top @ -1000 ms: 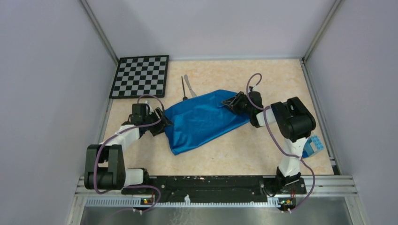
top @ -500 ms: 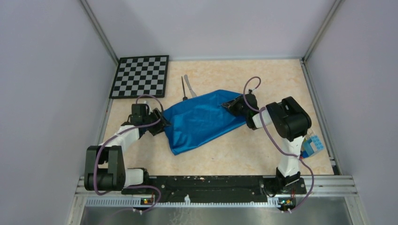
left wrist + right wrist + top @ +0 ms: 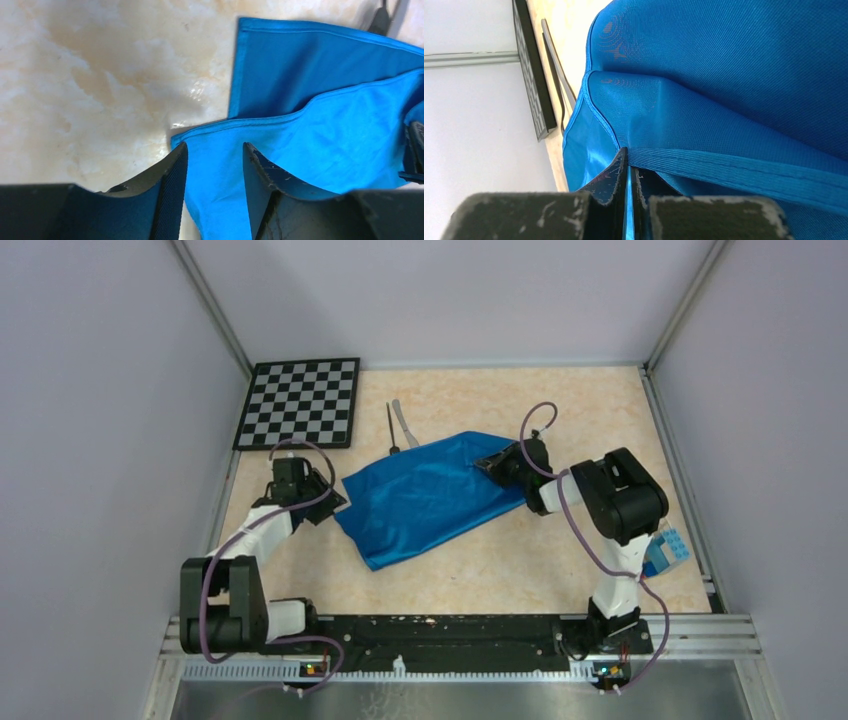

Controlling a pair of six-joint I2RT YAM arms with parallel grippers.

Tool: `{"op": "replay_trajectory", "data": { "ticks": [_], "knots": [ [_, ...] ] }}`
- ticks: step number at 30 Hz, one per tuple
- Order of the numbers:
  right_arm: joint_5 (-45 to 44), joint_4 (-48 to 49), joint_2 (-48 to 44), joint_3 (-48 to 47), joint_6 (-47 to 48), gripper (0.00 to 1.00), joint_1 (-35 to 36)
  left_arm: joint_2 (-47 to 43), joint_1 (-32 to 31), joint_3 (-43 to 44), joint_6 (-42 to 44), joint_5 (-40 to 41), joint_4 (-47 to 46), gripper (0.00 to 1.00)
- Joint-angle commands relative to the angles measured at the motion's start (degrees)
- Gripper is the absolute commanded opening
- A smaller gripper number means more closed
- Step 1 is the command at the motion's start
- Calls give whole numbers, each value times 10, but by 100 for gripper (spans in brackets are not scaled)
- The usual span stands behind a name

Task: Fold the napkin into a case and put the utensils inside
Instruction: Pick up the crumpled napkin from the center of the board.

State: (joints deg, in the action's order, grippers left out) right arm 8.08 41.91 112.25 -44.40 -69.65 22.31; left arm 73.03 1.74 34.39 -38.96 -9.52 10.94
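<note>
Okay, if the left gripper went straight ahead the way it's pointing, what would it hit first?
The napkin: its hemmed edge lies right between the left gripper's open fingers in the wrist view. How far above the cloth they are is unclear.

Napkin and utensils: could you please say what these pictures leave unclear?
- Top view: fork and knife too small for detail; whether the napkin covers their near ends is unclear.
- Left wrist view: left claw straddles the napkin's edge; contact cannot be told.
- Right wrist view: right claw covers the pinched hem.
</note>
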Motion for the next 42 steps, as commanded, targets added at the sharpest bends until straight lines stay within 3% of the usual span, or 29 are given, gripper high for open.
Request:
{"op": "replay_trajectory", "data": {
  "ticks": [1,6,10,17,22,24,26,27,30,34,42],
  "knots": [
    [5,18,-14,-19,2,0,1,-33,-2,3,-16,56,53,53],
    [7,18,-17,-18,4,0,-1,-90,-2,-31,-49,45,66,58],
    [9,21,-18,-15,2,0,-3,-58,-2,-47,-89,-28,45,51],
    [12,22,-26,-10,-2,0,-6,-2,-2,-32,-110,-35,39,44],
    [12,19,-35,-15,-3,0,-7,31,-2,-24,-128,-33,46,31],
    [15,17,-40,-16,-6,0,-7,41,-2,-26,-128,-47,22,19],
    [25,17,-55,-15,-10,0,-9,55,-2,-7,-110,-50,28,0],
    [30,15,-71,-12,-9,0,-10,56,-2,10,-97,-48,40,0],
    [27,-31,-154,10,25,0,-15,-5,-2,53,-38,-42,50,0],
    [0,-146,-358,31,114,0,-20,-132,-2,111,44,-87,39,0],
    [25,-386,-680,-75,279,0,-16,-357,-12,267,148,-240,31,0]
  ]
}}
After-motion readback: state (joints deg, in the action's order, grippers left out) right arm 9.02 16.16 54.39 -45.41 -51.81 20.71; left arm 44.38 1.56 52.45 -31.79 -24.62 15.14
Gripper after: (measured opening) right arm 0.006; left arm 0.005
